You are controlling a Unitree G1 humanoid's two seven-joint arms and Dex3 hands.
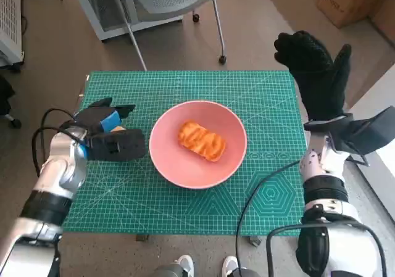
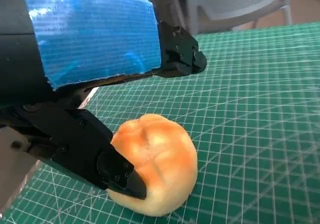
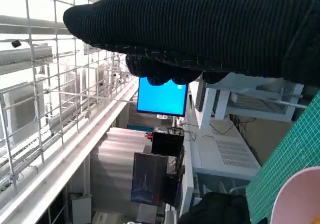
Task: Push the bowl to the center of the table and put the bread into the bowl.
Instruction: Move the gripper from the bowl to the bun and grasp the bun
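The green cutting mat spreads under and ahead of the left hand, and the pink bowl sits just beside that hand's fingertips on the side towards the right hand, with a glazed bread lying inside it. The right hand is lifted off the mat past its edge, well apart from the bowl, its gloved fingers spread and holding nothing. In the left wrist view the left hand's fingers are apart, the lower one touching a small round roll that rests on the mat while the upper one stays clear above it.
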